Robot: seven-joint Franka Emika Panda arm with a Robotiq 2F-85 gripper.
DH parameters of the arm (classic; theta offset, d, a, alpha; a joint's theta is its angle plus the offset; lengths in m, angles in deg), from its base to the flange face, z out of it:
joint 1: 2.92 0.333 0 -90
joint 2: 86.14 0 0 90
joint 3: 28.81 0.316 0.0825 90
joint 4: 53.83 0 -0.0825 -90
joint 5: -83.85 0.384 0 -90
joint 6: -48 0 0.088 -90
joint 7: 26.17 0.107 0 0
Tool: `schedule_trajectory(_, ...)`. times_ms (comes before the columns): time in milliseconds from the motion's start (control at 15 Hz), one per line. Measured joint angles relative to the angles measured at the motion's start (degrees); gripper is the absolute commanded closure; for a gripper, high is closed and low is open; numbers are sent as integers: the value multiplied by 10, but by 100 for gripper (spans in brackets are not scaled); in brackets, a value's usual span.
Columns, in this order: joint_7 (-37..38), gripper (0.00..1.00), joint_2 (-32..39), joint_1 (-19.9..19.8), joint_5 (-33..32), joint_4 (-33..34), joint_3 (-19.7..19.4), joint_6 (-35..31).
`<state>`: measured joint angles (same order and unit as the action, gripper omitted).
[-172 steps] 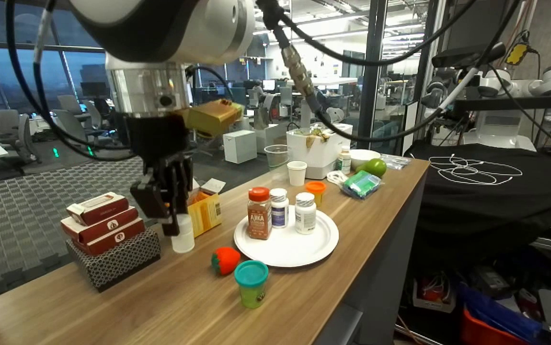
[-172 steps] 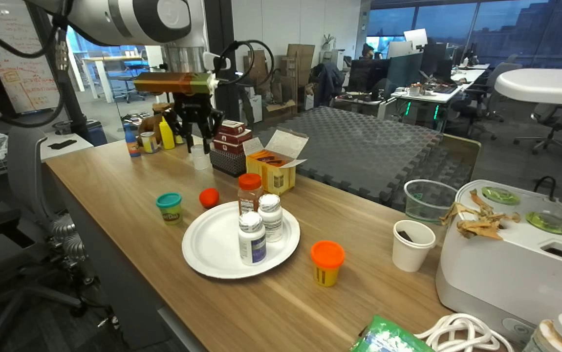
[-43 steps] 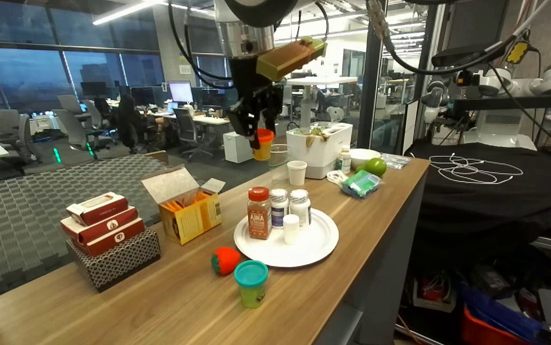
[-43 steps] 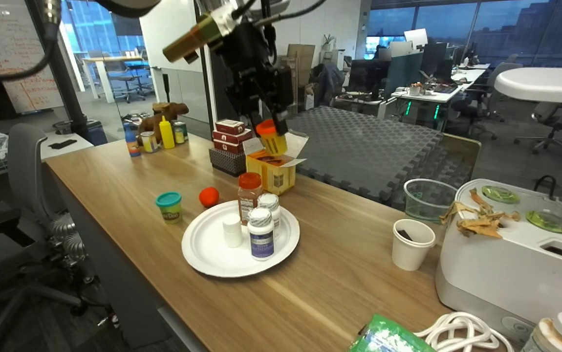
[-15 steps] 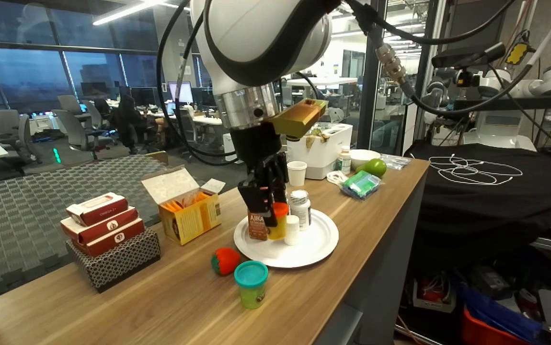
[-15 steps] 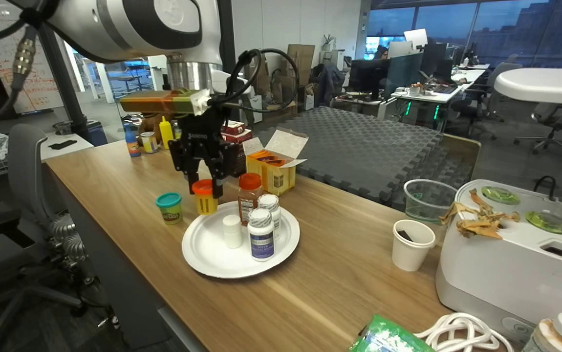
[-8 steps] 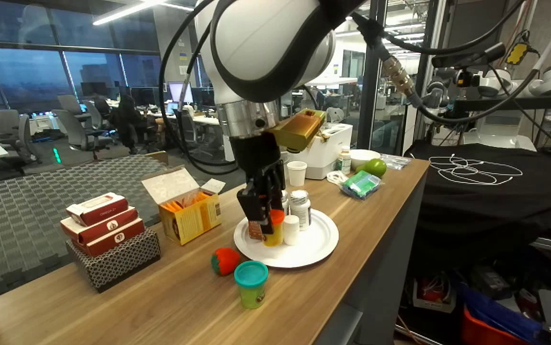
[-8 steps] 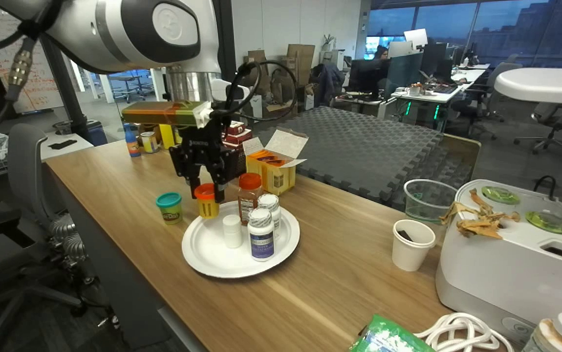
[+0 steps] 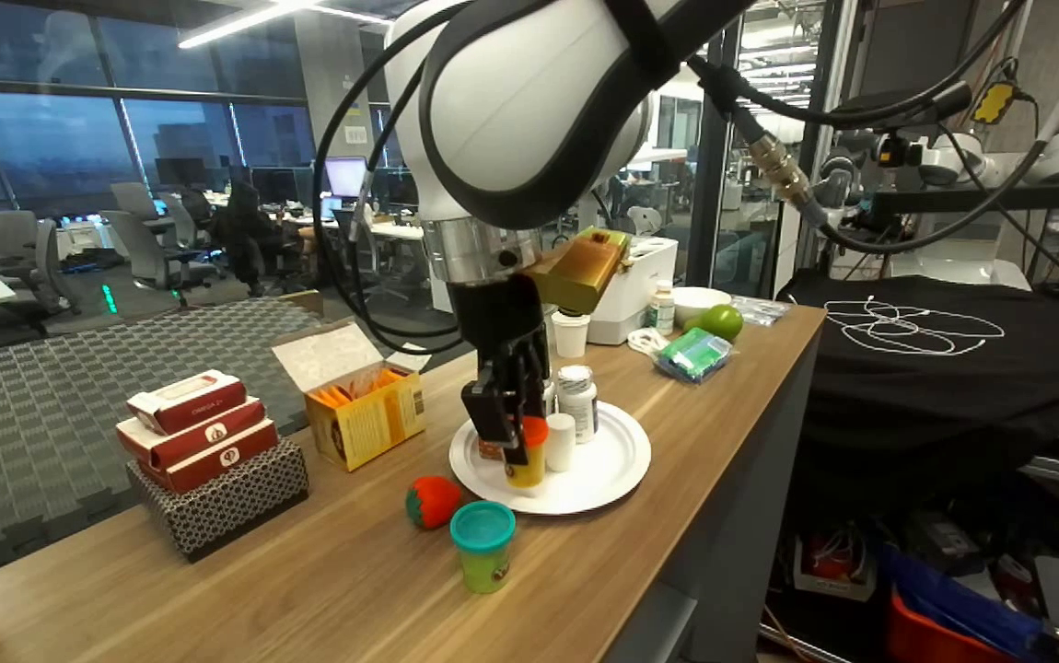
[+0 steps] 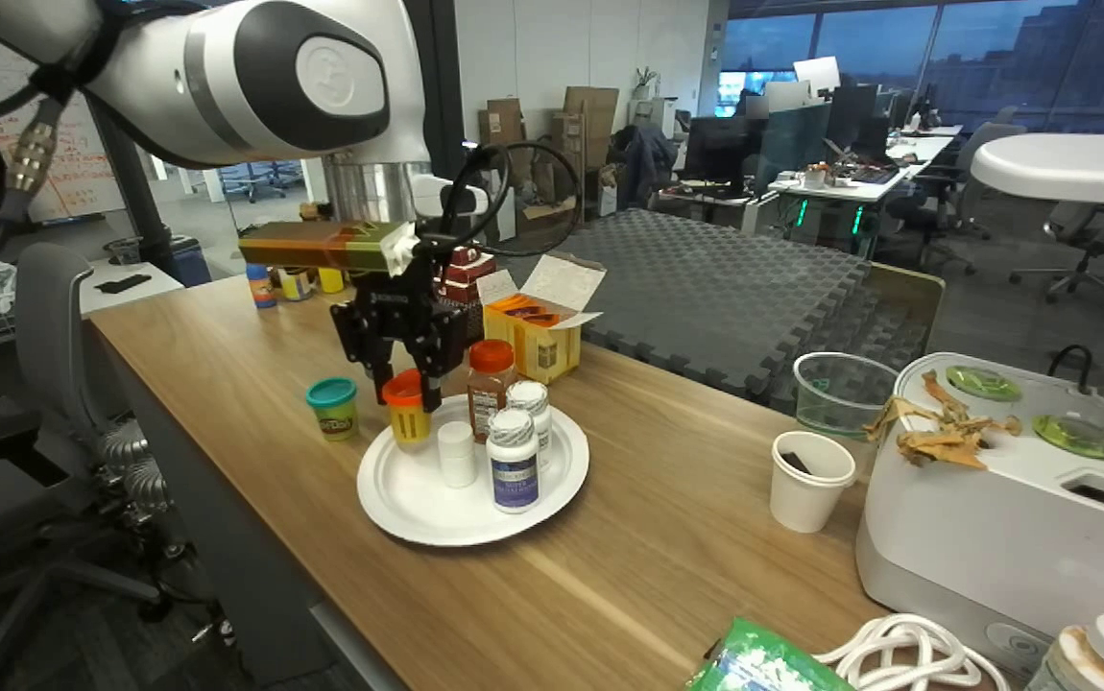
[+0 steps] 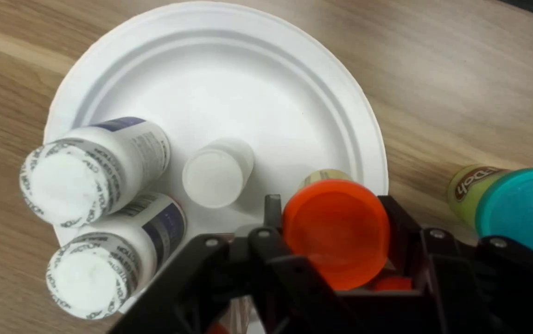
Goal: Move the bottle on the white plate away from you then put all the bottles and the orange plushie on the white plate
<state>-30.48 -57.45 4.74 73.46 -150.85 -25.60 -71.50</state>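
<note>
A long wood-grain counter (image 10: pixel 648 432) is overhung by a black-and-white robot arm (image 9: pixel 511 110). On it a round flat white plate (image 10: pixel 427 507) is laid. Above its rim a black two-fingered gripper (image 10: pixel 408 393) is pointed downward. On the plate are grouped a tall amber bottle with a red cap (image 10: pixel 489 392) and two white cylindrical bottles with white caps (image 10: pixel 514 470). A squat yellow tub with an orange lid (image 11: pixel 336 227) is clasped upright between the gripper's fingers; whether the plate is touched cannot be told. A green tub with a teal lid (image 9: pixel 483 552) is stood on the counter. A short plain white bottle (image 11: pixel 218 174) is set on the plate beside the clasped tub. Just off the plate, a small rounded orange-red plush toy (image 9: pixel 437 502) is set near the green tub.
</note>
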Motion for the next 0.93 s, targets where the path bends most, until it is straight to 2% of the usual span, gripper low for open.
schedule_trajectory(733, -6, 72, 4, -6, -29, -12, -8, -37)
schedule_trajectory(800, -8, 57, 4, -6, -29, -12, -8, -37)
schedule_trajectory(867, -10, 22, 4, -6, -29, -12, -7, -37)
schedule_trajectory(933, -11, 22, 4, -7, -29, -12, -7, -38)
